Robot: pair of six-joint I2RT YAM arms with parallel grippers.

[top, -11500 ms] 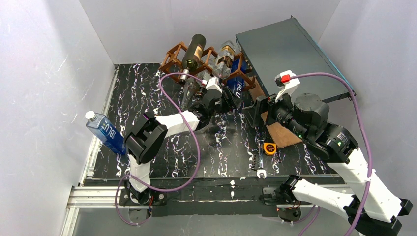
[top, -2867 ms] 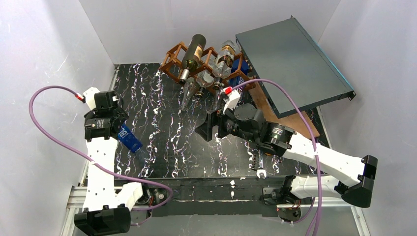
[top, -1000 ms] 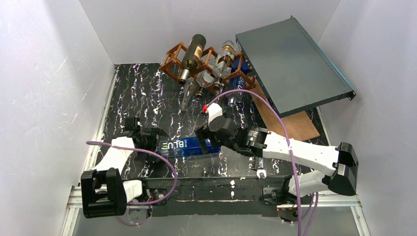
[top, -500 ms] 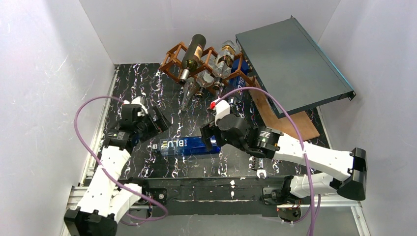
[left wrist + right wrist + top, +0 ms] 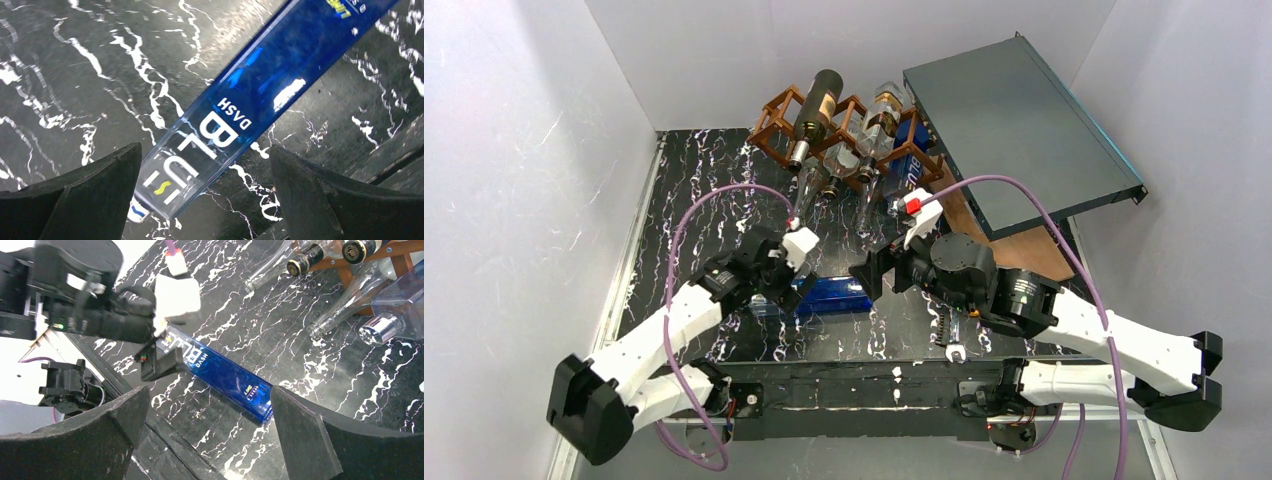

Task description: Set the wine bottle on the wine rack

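Observation:
The blue square wine bottle lies flat on the black marbled table, its cap end to the left. My left gripper hangs open over that cap end. In the left wrist view its jaws straddle the bottle without touching it. My right gripper stands open just past the bottle's base end. In the right wrist view the bottle lies ahead of the wide jaws. The reddish-brown wine rack stands at the back and shows again as the rack at the top right.
The rack holds a dark bottle, clear bottles and another blue bottle. A large dark grey panel leans at the back right over a wooden board. A small metal tool lies near the front edge. White walls enclose the table.
The left arm swung right from the table's left side and now hangs over the bottle's cap end. The right gripper drew back from the bottle's base end. The bottle stays lying flat.

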